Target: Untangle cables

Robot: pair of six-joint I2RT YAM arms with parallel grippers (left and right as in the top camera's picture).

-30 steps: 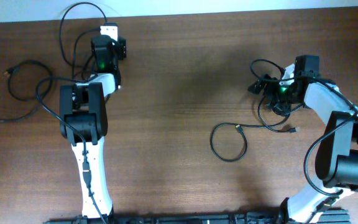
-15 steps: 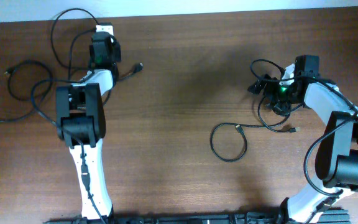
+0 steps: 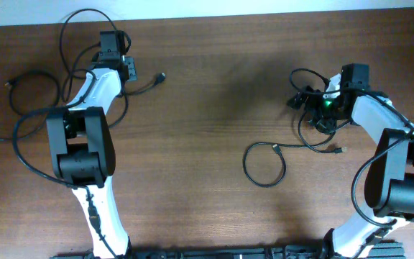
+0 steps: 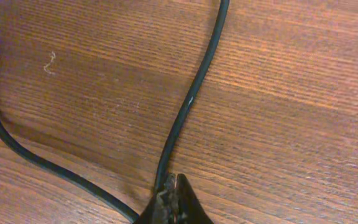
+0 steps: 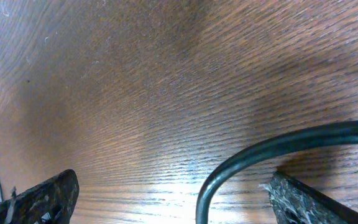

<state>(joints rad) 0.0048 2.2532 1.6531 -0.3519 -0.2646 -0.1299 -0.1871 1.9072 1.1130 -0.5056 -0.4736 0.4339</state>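
My left claw [image 4: 169,200] has just pinched shut on one cable [image 4: 188,106] and swung aside; the plug end [image 3: 162,75] trails near it. The right claw [image 5: 173,199] stays wide over the tangle [image 3: 313,115], well apart from the left claw. Pulling-out has begun, I reckon.

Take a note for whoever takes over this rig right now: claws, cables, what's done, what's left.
Left claw: shut on a cable at the far left.
Right claw: open, straddling a strand of the tangle.
Done: the held cable lies apart from the tangle.
Left: the tangle and the loop beside it need separating.
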